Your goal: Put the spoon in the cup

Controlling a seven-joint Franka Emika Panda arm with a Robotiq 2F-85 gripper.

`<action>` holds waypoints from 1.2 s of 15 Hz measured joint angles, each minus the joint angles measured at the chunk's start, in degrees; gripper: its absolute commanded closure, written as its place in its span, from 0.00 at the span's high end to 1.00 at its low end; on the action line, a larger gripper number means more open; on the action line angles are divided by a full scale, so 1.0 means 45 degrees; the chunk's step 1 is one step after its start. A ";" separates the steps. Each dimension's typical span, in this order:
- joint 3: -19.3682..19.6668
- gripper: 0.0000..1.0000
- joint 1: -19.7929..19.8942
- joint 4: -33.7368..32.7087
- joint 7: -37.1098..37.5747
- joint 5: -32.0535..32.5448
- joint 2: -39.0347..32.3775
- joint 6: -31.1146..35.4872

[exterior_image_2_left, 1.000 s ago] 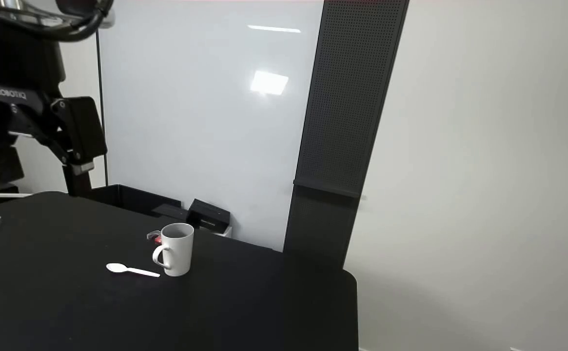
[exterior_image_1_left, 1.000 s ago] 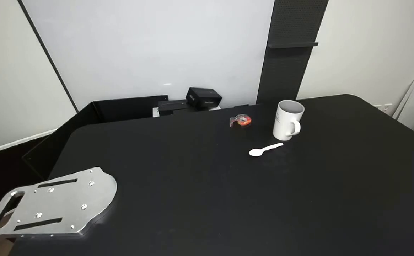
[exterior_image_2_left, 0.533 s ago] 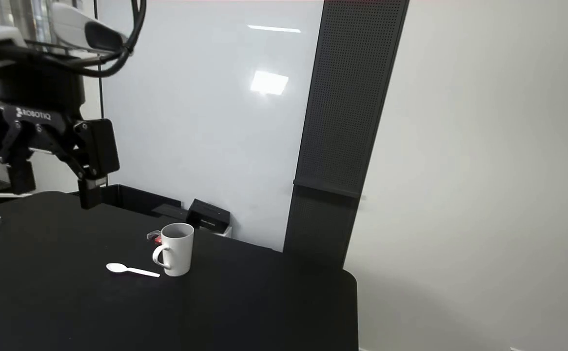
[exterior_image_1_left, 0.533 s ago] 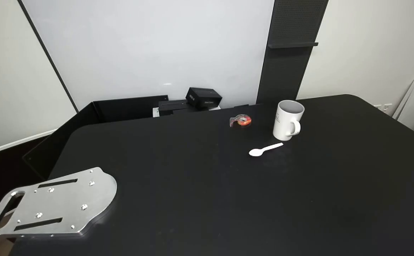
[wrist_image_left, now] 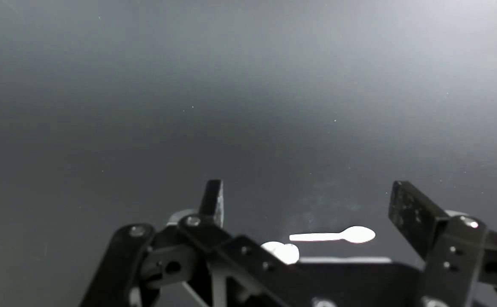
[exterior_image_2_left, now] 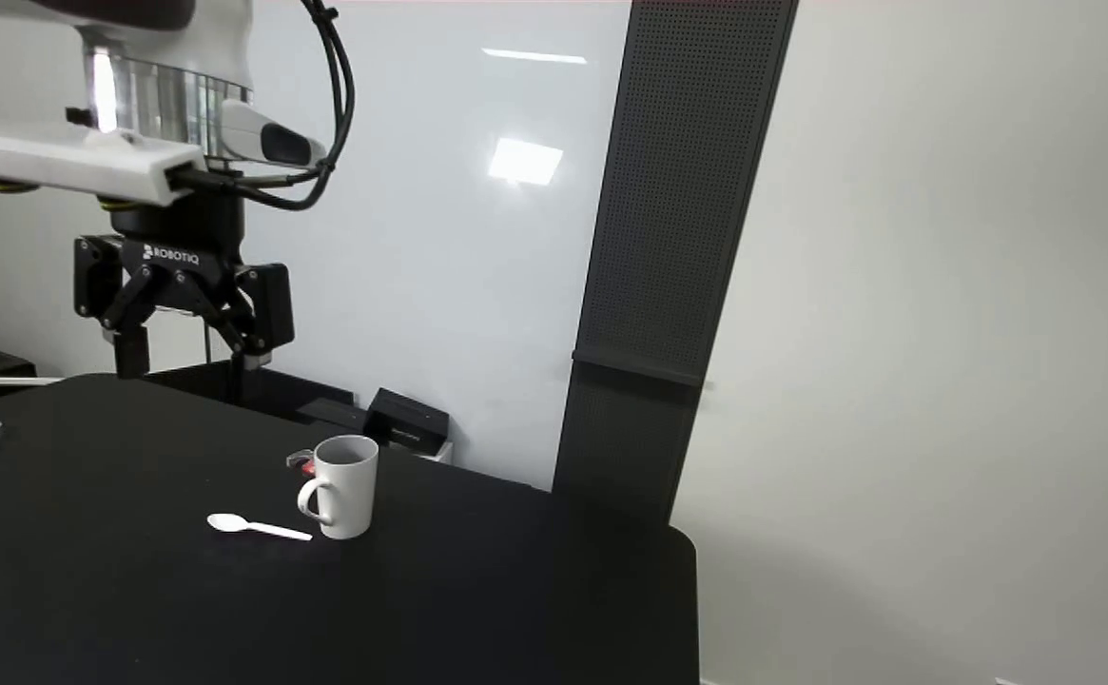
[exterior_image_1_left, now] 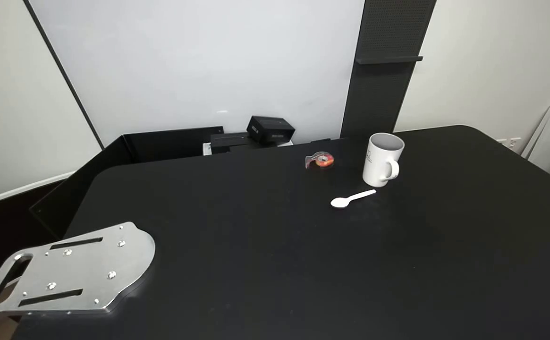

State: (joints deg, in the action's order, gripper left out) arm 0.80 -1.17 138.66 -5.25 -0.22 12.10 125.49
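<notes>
The white spoon (exterior_image_1_left: 350, 199) lies flat on the black table in both exterior views (exterior_image_2_left: 254, 526). Its handle end points to the base of the white mug (exterior_image_1_left: 382, 160), which stands upright just beside it, also in both exterior views (exterior_image_2_left: 348, 487). My gripper (exterior_image_2_left: 184, 366) is open and empty, high above the table, left of the mug in an exterior view. In the wrist view the spoon (wrist_image_left: 338, 235) shows between and below the open fingers of the gripper (wrist_image_left: 306, 196). There the mug (wrist_image_left: 287, 253) is mostly hidden behind the gripper's linkage.
A red-and-clear tape dispenser (exterior_image_1_left: 322, 160) lies behind the mug on the black table (exterior_image_1_left: 256, 245). A silver metal plate (exterior_image_1_left: 90, 269) sits at the table's left edge. Black boxes (exterior_image_1_left: 271, 130) stand beyond the back edge, by the wall.
My gripper has moved rightward and away from the camera in an exterior view, with more of the arm showing. A dark piece now shows at an exterior view's right edge. Spoon and mug are unmoved.
</notes>
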 measured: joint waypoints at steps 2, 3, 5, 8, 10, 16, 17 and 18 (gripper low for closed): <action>-0.0092 1.00 -0.0029 -0.0754 -0.0004 -0.0004 -0.0831 0.0013; -0.0132 1.00 -0.0036 -0.1124 -0.0004 -0.0004 -0.1223 0.0014; -0.0210 1.00 -0.0037 -0.1808 -0.0003 0.0000 -0.1945 0.0027; -0.0342 1.00 -0.0051 -0.2756 -0.0102 0.0092 -0.2876 0.0112; -0.0458 1.00 -0.0077 -0.3378 -0.0497 0.0386 -0.3414 0.0255; -0.0790 1.00 -0.0179 -0.4786 -0.3027 0.1808 -0.4612 0.1016; -0.0850 1.00 -0.0180 -0.4957 -0.3654 0.1850 -0.4769 0.1152; -0.0910 1.00 -0.0180 -0.5103 -0.4301 0.1856 -0.4903 0.1283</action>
State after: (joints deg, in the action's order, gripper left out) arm -3.29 -1.98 115.70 -24.60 8.13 -9.96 131.26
